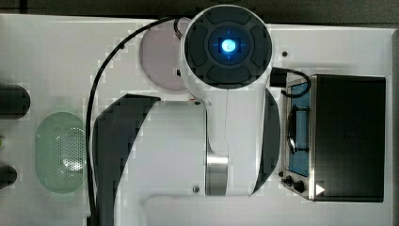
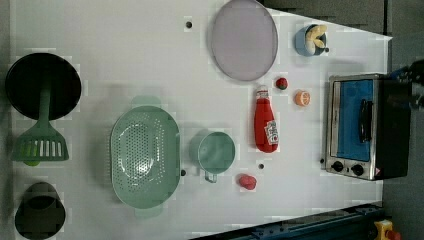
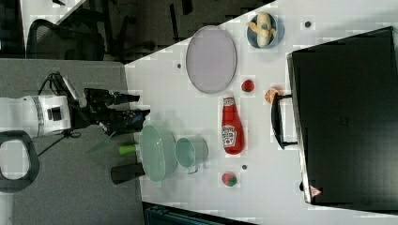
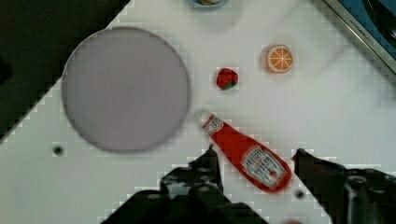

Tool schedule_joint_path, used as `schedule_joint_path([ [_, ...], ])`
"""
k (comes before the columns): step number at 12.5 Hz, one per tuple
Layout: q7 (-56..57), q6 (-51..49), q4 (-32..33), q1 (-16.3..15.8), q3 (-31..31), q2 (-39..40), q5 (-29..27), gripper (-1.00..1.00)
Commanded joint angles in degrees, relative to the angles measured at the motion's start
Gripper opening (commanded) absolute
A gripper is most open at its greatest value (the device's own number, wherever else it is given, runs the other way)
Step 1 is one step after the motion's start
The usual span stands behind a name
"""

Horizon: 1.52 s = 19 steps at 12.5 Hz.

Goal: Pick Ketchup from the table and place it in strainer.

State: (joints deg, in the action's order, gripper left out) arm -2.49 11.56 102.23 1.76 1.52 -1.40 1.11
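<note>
Presently, these are the findings you should note.

Ketchup: the ketchup bottle (image 2: 265, 125) lies flat on the white table (image 2: 125, 60), white cap toward the plate, label facing up. In the left view you see it between the green cup (image 2: 216, 152) and the toaster oven (image 2: 362, 127), touching neither.

Strainer: the mint-green strainer (image 2: 145, 156) stands on the table, just beside the green cup on the left view's left, well apart from the bottle. Nothing lies in it.

Gripper: your gripper (image 4: 254, 156) hangs above the table with its fingers (image 4: 208, 163) spread apart, one on each side of the bottle's body in the wrist view. It grasps nothing; the bottle rests on the table below it. In the right view the gripper (image 3: 133, 108) is raised well clear of the tabletop.

Plate: the greyish-pink round plate (image 2: 244, 39) sits near the bottle's cap end, not touching it.

Small items: one strawberry (image 4: 227, 78) and an orange slice (image 4: 279, 58) lie near the cap; a second strawberry (image 2: 247, 181) lies near the cup.

Edge items: a green spatula (image 2: 40, 140) lies at the left view's left.
</note>
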Motion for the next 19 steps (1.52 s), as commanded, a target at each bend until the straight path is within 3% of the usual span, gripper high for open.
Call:
schedule_joint_path([
  [1,1.8,-10.2,6.3,5.6,3.3,-13.5,-2.9,0.59],
  [3,1.8,-10.1,6.7,5.6,3.3,-12.7,-2.9,0.99],
  [9,5.7,-3.1,11.2,5.3,4.7,-6.6,-2.9,1.00],
  [16,47.9,15.5,21.0,4.9,7.0,-2.0,-2.9,1.00],
  [19,58.2,22.9,27.5,4.9,7.0,-1.7,-2.9,1.00],
])
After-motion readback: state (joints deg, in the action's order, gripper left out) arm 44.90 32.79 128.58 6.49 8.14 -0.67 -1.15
